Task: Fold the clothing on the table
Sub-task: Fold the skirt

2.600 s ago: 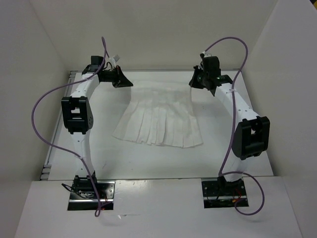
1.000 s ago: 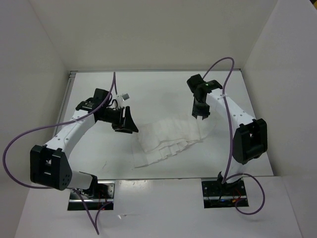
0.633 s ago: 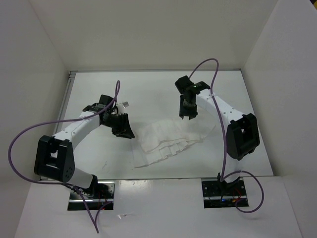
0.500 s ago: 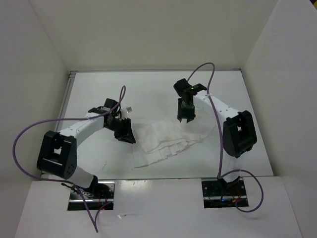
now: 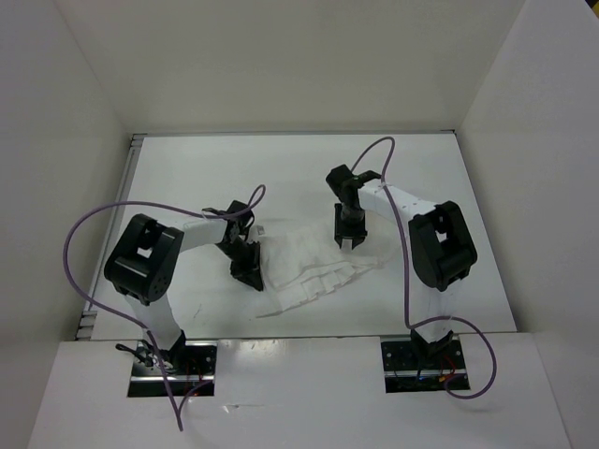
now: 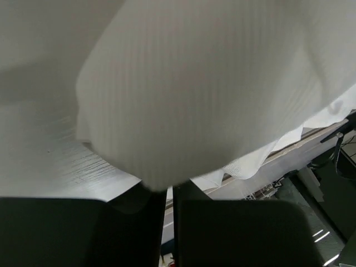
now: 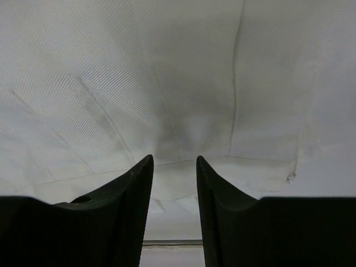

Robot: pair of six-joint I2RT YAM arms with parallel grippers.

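I'm seeing the clothing (image 5: 314, 262) lying rumpled and partly doubled over, mid-tabletop (image 5: 187, 178). My left end effector (image 5: 249, 271) is sitting at its left edge, jaws showing only a narrow slit, with fabric bulging at the tips. I cannot tell whether it is pinching. My right end effector (image 5: 347, 241) is pointing down at the skirt's far right part, jaws standing apart, gripping nothing.

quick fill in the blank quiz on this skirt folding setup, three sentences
The left gripper pinches the edge of the pleated ___.
The right gripper hangs over that garment with its jaws ___.
Garment and table share one colour: ___.

Missing words: skirt; open; white
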